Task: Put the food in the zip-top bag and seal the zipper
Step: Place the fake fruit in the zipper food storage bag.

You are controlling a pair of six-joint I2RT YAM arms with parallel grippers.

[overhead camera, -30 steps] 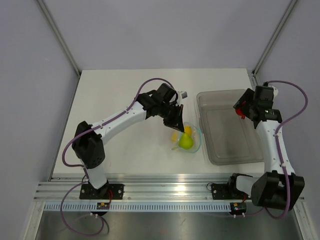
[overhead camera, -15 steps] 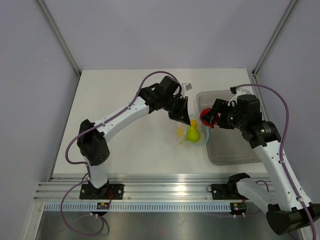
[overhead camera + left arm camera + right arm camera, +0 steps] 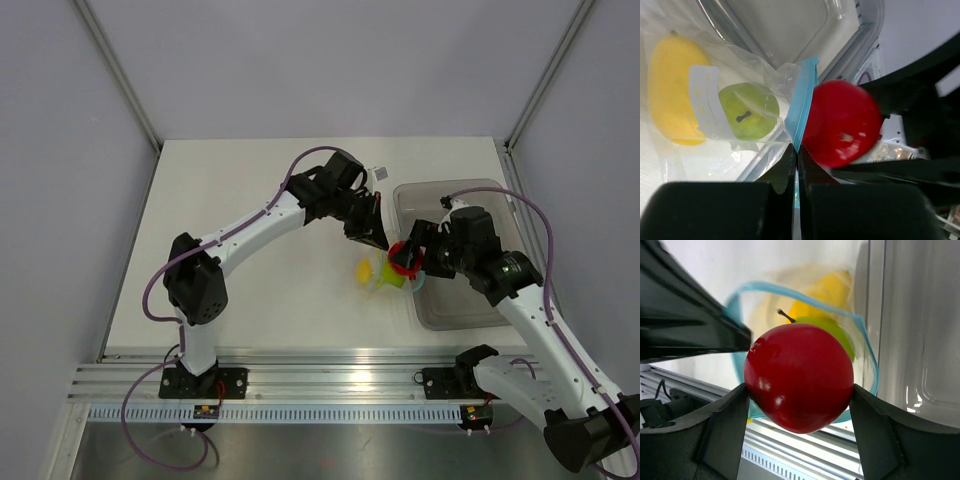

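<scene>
**Near edge.** Two arms are bolted side by side at the near edge of one table [image 3: 250, 190]. The left arm [image 3: 240, 235] is stretched far and to the right. The right arm [image 3: 530, 310] is bent leftward over one grey bin [image 3: 440, 322]. Three toy fruits, one bag and one bin are counted on the table.

**Right gripper.** The right gripper [image 3: 407, 257] is clamped on the one red fruit [image 3: 799, 376]. Its two fingers [image 3: 722, 430] are pressed against opposite sides of the fruit. The red fruit is held at the open mouth of the bag [image 3: 720, 150], just beside the zipper [image 3: 802, 100]. Whether it has passed the strip cannot be told. In the right wrist view the zipper is seen as an open blue loop behind the fruit.

**Bag.** Two fruits are enclosed in the clear plastic. One green fruit [image 3: 749, 111] is placed nearer the mouth and one yellow fruit [image 3: 672, 95] toward the closed end, the two side by side. The bag is set just beside the bin's left wall, with its mouth turned toward the right gripper.

**Left gripper.** Just beyond the bag, the left gripper [image 3: 796, 150] is pinched tight on the mouth edge of the bag. The zipper is caught between its closed fingers, and that side of the mouth is held up.

**Far side.** The bin is laid along the right side of the table and reaches farther back than the bag.
</scene>
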